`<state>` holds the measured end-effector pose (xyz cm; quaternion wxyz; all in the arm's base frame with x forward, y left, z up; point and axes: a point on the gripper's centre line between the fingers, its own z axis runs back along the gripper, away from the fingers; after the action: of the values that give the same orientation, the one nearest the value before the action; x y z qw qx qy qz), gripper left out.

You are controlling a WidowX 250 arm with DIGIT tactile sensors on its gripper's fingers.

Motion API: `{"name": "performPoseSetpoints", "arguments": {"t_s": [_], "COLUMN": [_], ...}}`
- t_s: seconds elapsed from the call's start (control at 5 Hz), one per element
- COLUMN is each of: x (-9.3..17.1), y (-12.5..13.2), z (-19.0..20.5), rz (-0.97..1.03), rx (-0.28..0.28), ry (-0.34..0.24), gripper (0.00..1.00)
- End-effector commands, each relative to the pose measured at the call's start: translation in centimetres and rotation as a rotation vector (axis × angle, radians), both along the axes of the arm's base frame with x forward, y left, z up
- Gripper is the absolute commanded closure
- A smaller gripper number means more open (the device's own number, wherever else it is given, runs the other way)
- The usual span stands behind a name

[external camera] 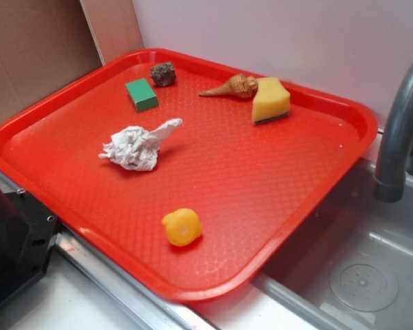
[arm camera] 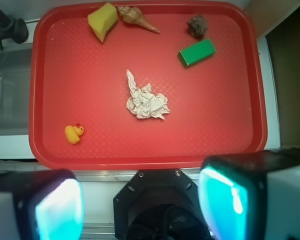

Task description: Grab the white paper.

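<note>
Nothing grasped yet. The white paper is lying loose near the middle of the red tray. The gripper is hanging high above the tray's near edge, fingers spread wide, holding nothing. Descent and closing are remaining.

Black gripper, translucent teal-lit fingers

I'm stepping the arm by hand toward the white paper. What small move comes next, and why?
Probably move the gripper forward and down toward the white paper. Its fingers are spread wide with nothing between them, back at the near edge of the red tray, while the paper lies loose mid-tray, apart from the rubber duck and green block.
</note>
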<state>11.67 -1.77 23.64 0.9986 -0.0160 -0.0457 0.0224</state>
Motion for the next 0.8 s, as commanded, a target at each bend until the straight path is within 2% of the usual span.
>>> {"name": "performPoseSetpoints", "arguments": {"t_s": [0.0,0.2,0.4,0.6], "x": [0.0,2.6,5.1,6.5], "y": [0.0,4.3,4.5,0.8], "z": [0.0,-5.0,-9.1,-11.8], "rz": [0.0,0.101,-0.122,-0.368], "rx": [0.0,0.133,0.077,0.037], "ry": [0.0,0.038,-0.094,-0.169], "gripper": [0.0,0.0,0.0,0.0]}}
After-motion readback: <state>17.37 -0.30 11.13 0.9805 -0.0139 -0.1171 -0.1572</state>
